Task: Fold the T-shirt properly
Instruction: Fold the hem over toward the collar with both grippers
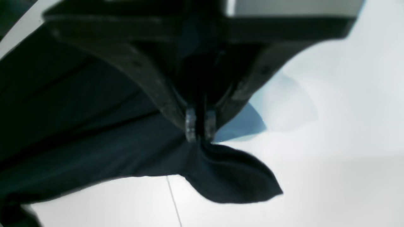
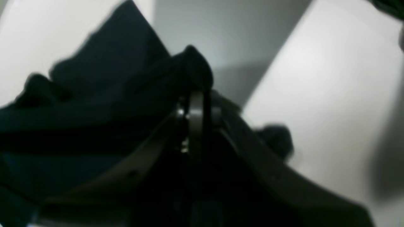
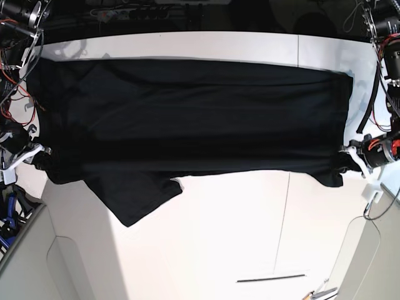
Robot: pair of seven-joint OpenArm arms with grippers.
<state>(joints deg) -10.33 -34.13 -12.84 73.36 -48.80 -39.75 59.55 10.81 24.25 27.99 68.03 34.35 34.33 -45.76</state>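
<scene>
The black T-shirt [image 3: 187,119] is stretched wide between my two arms above the white table, with a sleeve [image 3: 134,197] hanging down at the lower left. My left gripper [image 1: 199,126] is shut on a bunched corner of the T-shirt [image 1: 230,176], which droops below the fingertips; in the base view this gripper [image 3: 351,156] sits at the right edge. My right gripper [image 2: 194,110] is shut on a fold of the T-shirt [image 2: 104,94], at the left edge of the base view [image 3: 37,153].
The white table [image 3: 237,231] has a seam running down it right of centre and a dark slot near its front. Cables and arm hardware [image 3: 12,75] crowd the left and right edges.
</scene>
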